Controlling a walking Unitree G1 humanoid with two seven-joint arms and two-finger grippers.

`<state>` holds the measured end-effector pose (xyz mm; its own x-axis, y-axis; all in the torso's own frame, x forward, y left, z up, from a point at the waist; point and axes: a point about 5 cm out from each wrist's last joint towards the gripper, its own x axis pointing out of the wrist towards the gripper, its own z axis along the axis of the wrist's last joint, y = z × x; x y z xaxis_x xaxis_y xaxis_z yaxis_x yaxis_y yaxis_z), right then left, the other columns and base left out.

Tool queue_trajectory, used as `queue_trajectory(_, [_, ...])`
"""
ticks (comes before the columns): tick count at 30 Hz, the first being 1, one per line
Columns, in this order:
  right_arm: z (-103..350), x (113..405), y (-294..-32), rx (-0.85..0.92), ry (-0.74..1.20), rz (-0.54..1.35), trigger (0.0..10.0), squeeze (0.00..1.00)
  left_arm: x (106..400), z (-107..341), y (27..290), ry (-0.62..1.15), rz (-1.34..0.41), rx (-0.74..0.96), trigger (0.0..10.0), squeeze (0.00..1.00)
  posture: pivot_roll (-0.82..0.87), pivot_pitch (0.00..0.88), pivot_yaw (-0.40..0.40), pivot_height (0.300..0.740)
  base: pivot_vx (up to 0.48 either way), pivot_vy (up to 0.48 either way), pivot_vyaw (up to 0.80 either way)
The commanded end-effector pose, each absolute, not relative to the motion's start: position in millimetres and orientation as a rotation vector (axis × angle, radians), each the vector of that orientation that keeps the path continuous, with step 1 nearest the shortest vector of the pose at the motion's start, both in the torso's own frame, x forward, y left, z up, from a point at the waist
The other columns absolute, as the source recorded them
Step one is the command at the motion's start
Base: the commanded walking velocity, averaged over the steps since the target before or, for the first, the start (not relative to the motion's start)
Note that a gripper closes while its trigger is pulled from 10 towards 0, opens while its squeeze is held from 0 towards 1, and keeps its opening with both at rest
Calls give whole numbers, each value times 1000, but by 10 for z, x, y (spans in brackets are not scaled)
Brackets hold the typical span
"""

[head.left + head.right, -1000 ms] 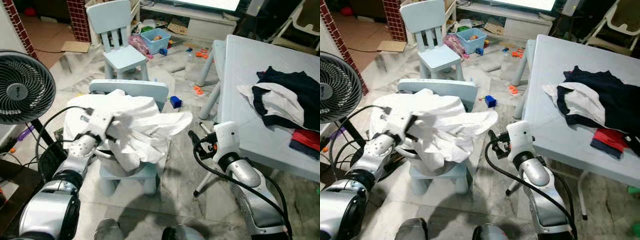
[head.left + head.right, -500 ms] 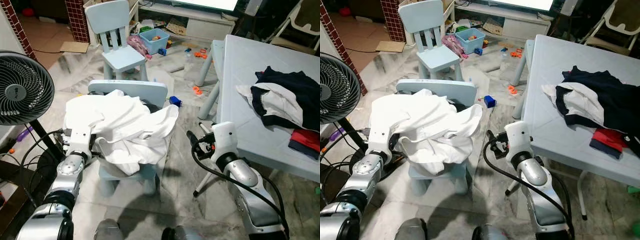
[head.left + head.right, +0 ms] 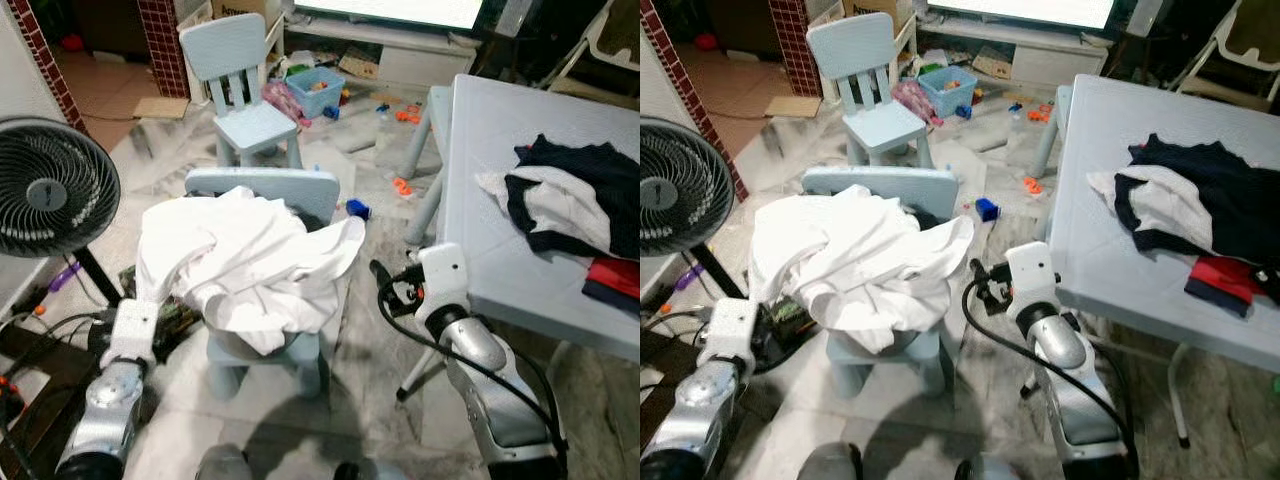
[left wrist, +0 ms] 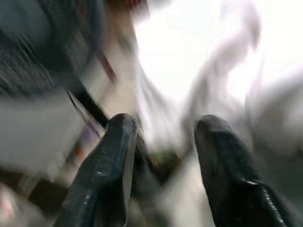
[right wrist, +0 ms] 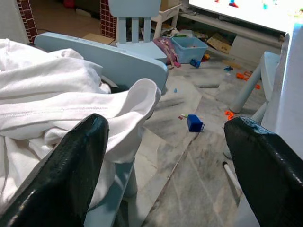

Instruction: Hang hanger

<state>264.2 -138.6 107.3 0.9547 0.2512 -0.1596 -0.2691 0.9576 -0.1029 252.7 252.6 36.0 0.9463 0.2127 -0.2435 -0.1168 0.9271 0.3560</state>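
White garment (image 3: 250,265) heaped on small blue chair (image 3: 262,188); left pincer (image 4: 163,156) fingers apart, empty, low beside it; right pincer (image 5: 165,156) wide apart, facing cloth. No hanger visible; best to locate it w/ slow approach before closing.

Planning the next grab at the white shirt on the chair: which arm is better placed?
Probably the right. The right gripper is open, level with the white shirt and pointed at its hanging edge on the chair. The left gripper, also open, hangs low beside the chair near the fan.
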Motion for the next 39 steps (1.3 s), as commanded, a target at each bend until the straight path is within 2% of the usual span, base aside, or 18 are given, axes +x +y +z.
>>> queue_trajectory(1, [1043, 2633, -1432, -129, 153, 243, 10000, 0, 2595, 672, 2419, 116, 181, 379, 10000, 1000, 22, 14, -34, 740, 0, 0, 0])
queue_trajectory(4, [1030, 2622, -1436, -130, 156, 244, 10000, 0, 2626, 821, 2332, 46, 185, 357, 10000, 1000, 26, 12, -37, 740, 0, 0, 0])
queue_trajectory(7, [1061, 2631, -1402, -118, 130, 268, 10000, 0, 2687, 1091, 2041, -59, 137, 279, 10000, 1000, 29, 8, -37, 740, 0, 0, 0])
queue_trajectory(12, [1088, 2650, -1407, -115, 115, 266, 10000, 0, 2681, 1179, 1911, -84, 101, 265, 10000, 1000, 26, 5, -37, 740, 0, 0, 0])
queue_trajectory(17, [1112, 2663, -1389, -111, 101, 290, 10000, 0, 2697, 1185, 1891, -76, 95, 256, 10000, 1000, 25, 1, -42, 740, 0, 0, 0])
queue_trajectory(18, [1126, 2662, -1380, -120, 93, 303, 10000, 0, 2700, 1188, 1886, -74, 89, 249, 10000, 690, 25, 1, -42, 740, 281, 0, 800])
queue_trajectory(19, [1135, 2662, -1374, -119, 87, 308, 10000, 0, 2702, 1193, 1886, -73, 90, 242, 10000, 604, 25, 1, -42, 740, 356, 0, 800])
queue_trajectory(23, [1140, 2674, -1375, -114, 86, 306, 10000, 0, 2700, 1209, 1875, -67, 89, 237, 10000, 604, 28, 0, -47, 740, 364, 0, 400])
queue_trajectory(24, [1138, 2682, -1376, -114, 86, 304, 10000, 0, 2696, 1216, 1868, -60, 88, 236, 10000, 518, 28, 0, -47, 740, 382, 0, 0])
queue_trajectory(26, [1138, 2684, -1377, -114, 85, 304, 10000, 0, 2696, 1218, 1866, -57, 88, 236, 10000, 518, 28, 0, -47, 740, 382, 0, 0])
queue_trajectory(27, [1140, 2686, -1378, -115, 83, 303, 10000, 0, 2698, 1225, 1860, -52, 84, 234, 10000, 204, 27, 0, -46, 740, 386, 0, 0])
queue_trajectory(28, [1140, 2686, -1378, -115, 83, 303, 10000, 0, 2698, 1225, 1860, -52, 84, 234, 10000, 204, 27, 0, -46, 740, 386, 0, 0])
queue_trajectory(29, [1142, 2687, -1379, -115, 82, 303, 10000, 0, 2705, 1230, 1857, -49, 82, 233, 10000, 0, 26, 0, -45, 740, 390, 0, 0])
queue_trajectory(39, [1143, 2676, -1367, -118, 84, 309, 10000, 0, 2727, 1235, 1826, -40, 77, 224, 10000, 0, 22, 2, -43, 740, 389, 0, 0])
